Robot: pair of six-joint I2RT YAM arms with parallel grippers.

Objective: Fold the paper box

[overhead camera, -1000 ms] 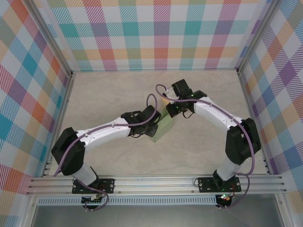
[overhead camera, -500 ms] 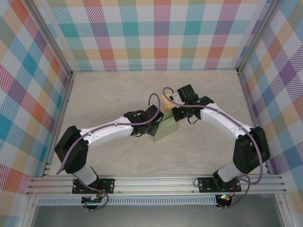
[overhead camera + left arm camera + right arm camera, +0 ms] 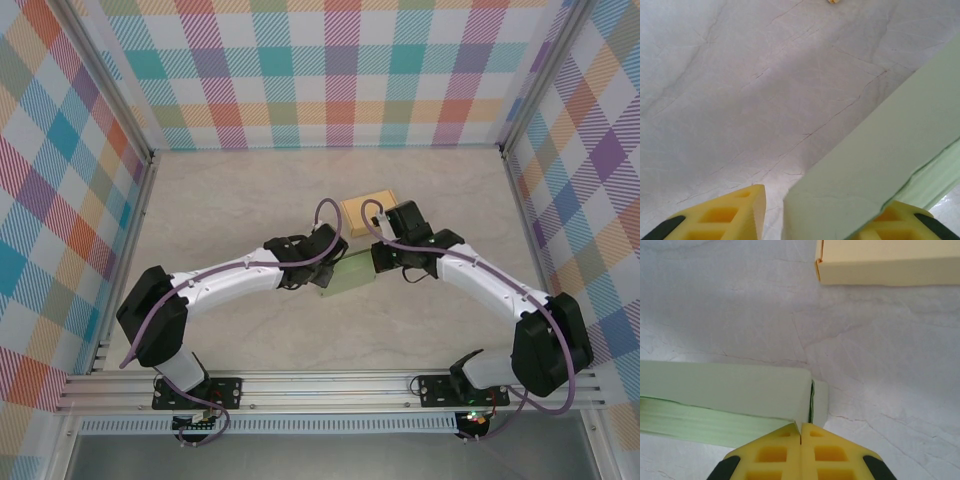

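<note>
Marbled tabletop point(image 3: 220, 200), plaid walls point(image 3: 340, 80); from above, green paper box point(image 3: 350, 277) mid-table between left gripper point(image 3: 325, 268) and right gripper point(image 3: 375, 264). Left wrist: straddling a green wall point(image 3: 880, 165), clamped or not impossible to tell. Right wrist: closed tight, empty, at the end flap point(image 3: 820, 402). Probably mid-fold; next calls for pressing that flap in.

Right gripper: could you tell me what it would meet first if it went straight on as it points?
Most likely the end flap of the green paper box, just ahead of the shut right gripper, though depth is unclear.
</note>
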